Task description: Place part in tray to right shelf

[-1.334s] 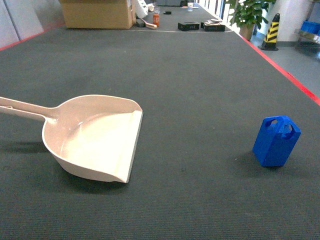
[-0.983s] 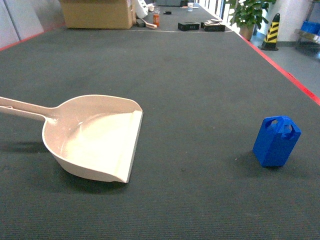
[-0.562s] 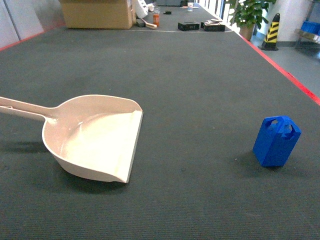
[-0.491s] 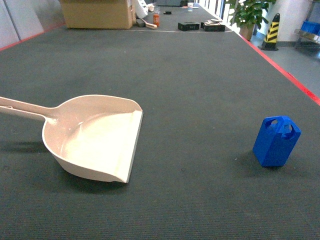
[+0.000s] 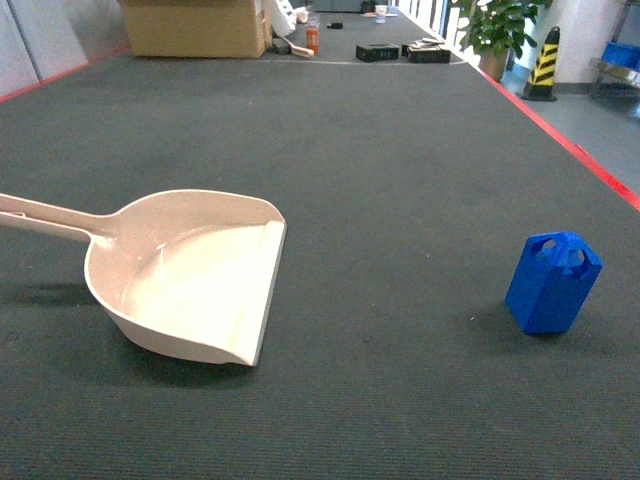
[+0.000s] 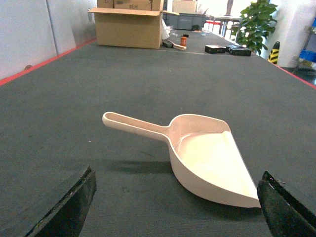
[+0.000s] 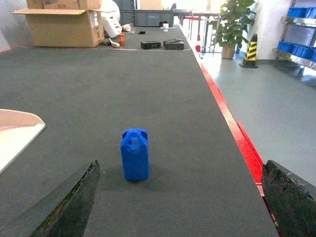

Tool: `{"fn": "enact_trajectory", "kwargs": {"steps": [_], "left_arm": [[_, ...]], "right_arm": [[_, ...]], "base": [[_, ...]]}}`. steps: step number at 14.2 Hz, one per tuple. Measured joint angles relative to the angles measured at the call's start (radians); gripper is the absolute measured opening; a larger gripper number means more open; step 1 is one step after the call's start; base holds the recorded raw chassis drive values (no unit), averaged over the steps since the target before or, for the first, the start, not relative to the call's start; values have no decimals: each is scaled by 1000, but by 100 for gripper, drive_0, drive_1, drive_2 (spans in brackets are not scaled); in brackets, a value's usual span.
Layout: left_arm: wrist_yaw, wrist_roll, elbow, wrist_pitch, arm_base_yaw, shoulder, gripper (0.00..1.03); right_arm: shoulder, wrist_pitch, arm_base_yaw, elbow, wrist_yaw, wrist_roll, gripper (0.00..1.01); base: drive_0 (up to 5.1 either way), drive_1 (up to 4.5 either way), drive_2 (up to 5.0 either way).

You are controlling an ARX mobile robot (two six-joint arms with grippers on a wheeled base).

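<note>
Only the fingers in view, seen from the two wrist cameras. Left fingers [image 6: 66, 210]: black, matte, wedge-shaped, dusty along the edges, at both lower corners. Right fingers [image 7: 74, 205]: black too, rougher, scuffed and greyish along worn rims. No cables, screws or markings visible.

A dark grey mat [image 5: 380, 150] with red edging [image 5: 560, 135] covers the table top. At its far end stand a cardboard box [image 5: 195, 27], a potted plant [image 5: 497, 25] and, seemingly, a striped bollard [image 5: 544, 62].
</note>
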Motion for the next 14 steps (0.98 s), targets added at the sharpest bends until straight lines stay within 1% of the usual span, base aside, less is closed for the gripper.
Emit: {"fn": "enact_trajectory", "kwargs": {"steps": [14], "left_arm": [[0,0,0,0,0,0,98]], "right_arm": [[0,0,0,0,0,0,98]], "base": [[0,0,0]]}}
